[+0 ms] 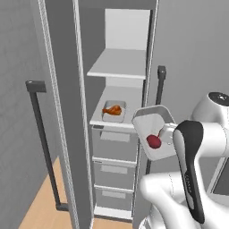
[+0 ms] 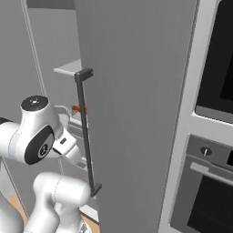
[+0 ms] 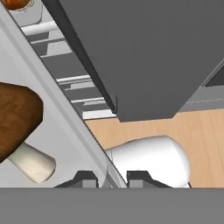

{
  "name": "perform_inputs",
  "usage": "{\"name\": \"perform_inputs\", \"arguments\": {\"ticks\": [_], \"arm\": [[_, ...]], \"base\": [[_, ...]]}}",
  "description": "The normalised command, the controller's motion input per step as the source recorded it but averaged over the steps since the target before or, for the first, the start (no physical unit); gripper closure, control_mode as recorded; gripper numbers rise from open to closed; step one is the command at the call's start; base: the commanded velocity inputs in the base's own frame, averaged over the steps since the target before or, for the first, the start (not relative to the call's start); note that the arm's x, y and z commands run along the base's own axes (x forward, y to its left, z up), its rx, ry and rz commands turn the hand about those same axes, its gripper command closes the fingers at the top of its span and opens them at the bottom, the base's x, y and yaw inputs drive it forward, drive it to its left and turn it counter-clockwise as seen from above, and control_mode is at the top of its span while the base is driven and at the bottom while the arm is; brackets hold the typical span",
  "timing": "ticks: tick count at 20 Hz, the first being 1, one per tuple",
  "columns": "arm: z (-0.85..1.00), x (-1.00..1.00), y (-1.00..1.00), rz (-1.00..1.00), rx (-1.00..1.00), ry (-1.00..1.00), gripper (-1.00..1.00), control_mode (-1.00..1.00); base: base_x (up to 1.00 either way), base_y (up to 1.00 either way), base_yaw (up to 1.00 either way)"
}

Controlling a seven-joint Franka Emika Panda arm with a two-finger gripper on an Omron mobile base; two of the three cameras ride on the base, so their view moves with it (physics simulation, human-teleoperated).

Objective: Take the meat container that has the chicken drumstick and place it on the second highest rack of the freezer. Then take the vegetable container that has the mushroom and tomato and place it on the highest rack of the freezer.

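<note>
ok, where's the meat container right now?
The meat container sits on the lower freezer shelf in the left base view, drumstick inside, left of the held vegetable container.

walls: plain grey [image 1: 18, 53] | floor: light wood planks [image 1: 40, 210] | oven: black-glass wall oven [image 2: 218, 68], right of the tool | light: even
</note>
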Motion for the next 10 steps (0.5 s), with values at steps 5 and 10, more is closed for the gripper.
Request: {"name": "perform_inputs", "arguments": {"ticks": [5,10], "arm": [[0.00,0.00,0.00,0.00,0.00,0.00,1.00,1.00],[0.00,0.00,0.00,0.00,0.00,0.00,1.00,1.00]], "base": [[0.32,0.12,0.00],[0.69,0.03,-0.05]]}}
